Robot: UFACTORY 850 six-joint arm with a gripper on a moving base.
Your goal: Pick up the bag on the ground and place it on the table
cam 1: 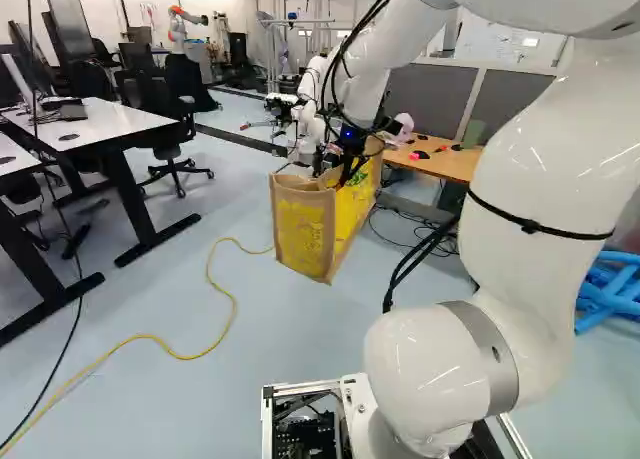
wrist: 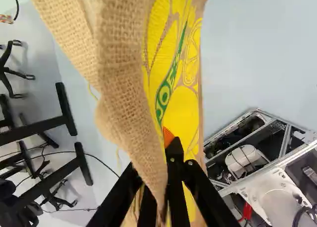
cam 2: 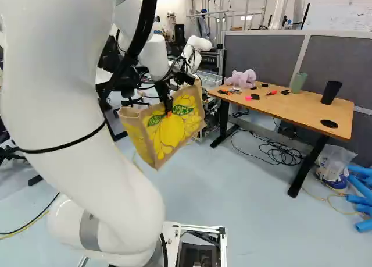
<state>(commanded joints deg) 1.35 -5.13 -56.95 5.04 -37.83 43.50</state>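
The burlap bag (cam 1: 303,229) with yellow print hangs in the air, tilted, in the left base view. My gripper (cam 2: 168,110) is at its upper edge in the right base view, where the bag (cam 2: 174,133) shows its lemon print toward the base. In the wrist view my gripper (wrist: 167,150) is closed on the bag's wall (wrist: 126,88); one orange pad shows against the printed side, and the fabric hides the other fingertip. The wooden table (cam 2: 290,111) stands to the right of the bag in the right base view, apart from it.
On the table lie a pink plush toy (cam 2: 241,78), a green cup (cam 2: 298,82), a black cup (cam 2: 331,92) and small items. Cables (cam 2: 279,153) lie beneath it. White desks (cam 1: 90,122) and an office chair stand at the left. Another robot (cam 1: 180,27) stands far back.
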